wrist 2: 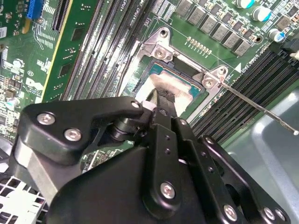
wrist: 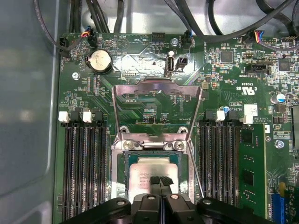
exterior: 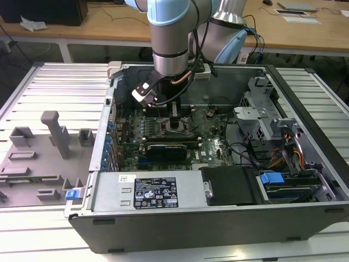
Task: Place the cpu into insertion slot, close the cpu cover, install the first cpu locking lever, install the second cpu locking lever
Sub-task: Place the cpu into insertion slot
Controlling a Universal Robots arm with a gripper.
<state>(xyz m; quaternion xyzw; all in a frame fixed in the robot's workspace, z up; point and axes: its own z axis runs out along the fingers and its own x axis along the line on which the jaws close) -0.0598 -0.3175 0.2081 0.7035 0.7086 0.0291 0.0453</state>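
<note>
The exterior view stands off the arm (exterior: pixel 172 38), high and well back, looking down into the open computer case (exterior: pixel 218 218) on the slatted desk (exterior: pixel 49 82); the first wrist view hangs close over the green board (wrist: pixel 93 93), facing squarely down on it past the gripper (wrist: pixel 160 179); the second wrist view sits closer, looking aslant over the gripper's black body; both wrist views share the insertion slot (wrist: pixel 120 172) (wrist 2: pixel 180 70) and the memory slots (wrist: pixel 84 172) beside it; in the exterior view that slot lies small beneath the arm.
</note>
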